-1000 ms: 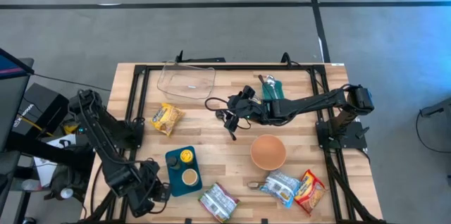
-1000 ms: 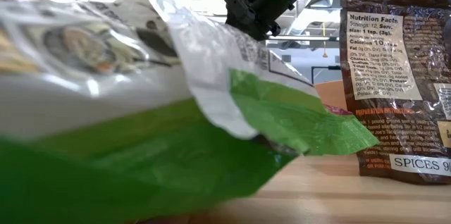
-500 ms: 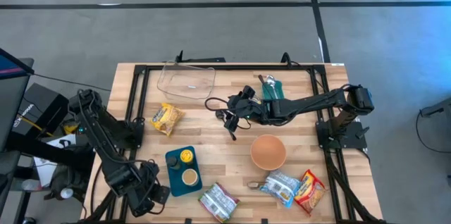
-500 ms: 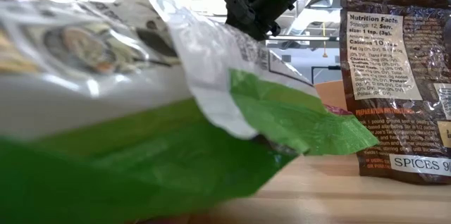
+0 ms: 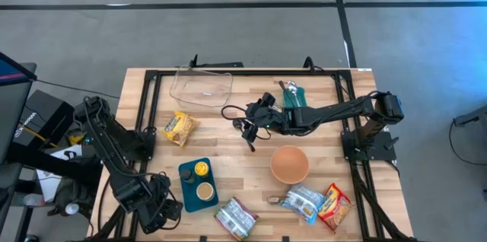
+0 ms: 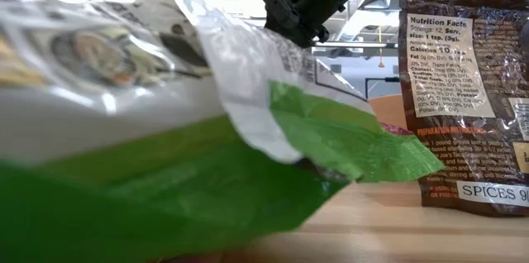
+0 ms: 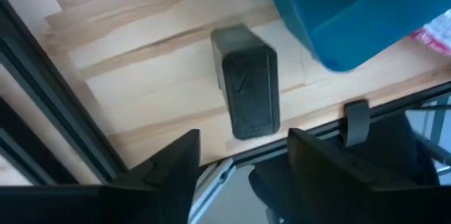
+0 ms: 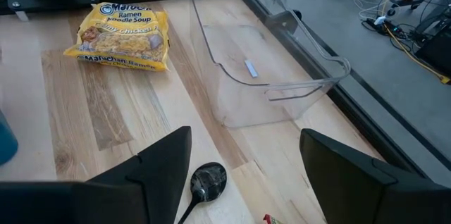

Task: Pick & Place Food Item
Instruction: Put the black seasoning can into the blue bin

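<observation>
I am holding my right pincer out over the middle of the wooden surface, its fingers standing wide apart and gripping nothing. Taking the clear plastic tub as my landmark: it is sitting at the far edge of the surface, and my right pincer is hanging just beside its near right corner, facing it. A black spoon is lying on the wood directly under this pincer, near the tub. The yellow ramen packet is lying on the near side of the tub, slightly to the left, flat on the wood and apart from both pincers. A green holder with spoons is resting to the right of the tub, partly under my right arm.

Well apart from the tub, toward the near edge, a teal tray is carrying three small round containers. An orange bowl is standing to the tray's right. Three more pouches are lying along the near edge: a green-and-white pouch, a silver pouch and a red pouch.

My left pincer is waiting at the near left corner, far from the tub, just beside the teal tray; its fingers are parted over a dark block and are clasping nothing.
</observation>
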`<act>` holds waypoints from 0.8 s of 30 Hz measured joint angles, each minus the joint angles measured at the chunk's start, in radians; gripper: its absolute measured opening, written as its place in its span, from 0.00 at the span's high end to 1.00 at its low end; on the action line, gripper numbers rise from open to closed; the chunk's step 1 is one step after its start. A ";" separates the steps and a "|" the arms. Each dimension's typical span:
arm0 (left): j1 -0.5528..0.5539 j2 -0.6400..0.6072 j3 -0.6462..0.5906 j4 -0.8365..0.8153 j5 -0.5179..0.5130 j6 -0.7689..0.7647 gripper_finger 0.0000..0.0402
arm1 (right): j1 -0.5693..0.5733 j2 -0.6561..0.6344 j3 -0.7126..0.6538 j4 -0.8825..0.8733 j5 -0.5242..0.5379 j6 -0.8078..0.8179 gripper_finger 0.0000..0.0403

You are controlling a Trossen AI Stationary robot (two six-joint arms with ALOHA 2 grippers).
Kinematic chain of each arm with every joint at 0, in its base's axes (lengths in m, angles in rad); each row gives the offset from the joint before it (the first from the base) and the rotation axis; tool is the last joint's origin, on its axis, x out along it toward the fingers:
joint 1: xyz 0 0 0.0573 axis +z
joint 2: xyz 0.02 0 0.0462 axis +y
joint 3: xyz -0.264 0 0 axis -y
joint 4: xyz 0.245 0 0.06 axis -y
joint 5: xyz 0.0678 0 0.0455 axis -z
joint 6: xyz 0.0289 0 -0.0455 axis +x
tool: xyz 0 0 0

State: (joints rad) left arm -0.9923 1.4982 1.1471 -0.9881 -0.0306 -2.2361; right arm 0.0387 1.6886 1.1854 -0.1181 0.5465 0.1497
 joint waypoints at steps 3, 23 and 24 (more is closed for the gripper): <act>0.007 0.000 0.000 0.000 -0.026 -0.020 0.42 | 0.000 0.000 0.000 0.000 0.000 0.000 0.35; 0.030 0.081 -0.001 0.056 -0.016 -0.021 0.45 | 0.000 0.000 0.000 -0.001 0.000 0.000 0.35; 0.030 0.081 -0.001 0.055 -0.016 -0.021 0.45 | 0.000 0.000 0.000 0.000 0.000 0.000 0.35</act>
State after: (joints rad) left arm -0.9627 1.5795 1.1465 -0.9327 -0.0463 -2.2570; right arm 0.0383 1.6886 1.1854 -0.1184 0.5465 0.1501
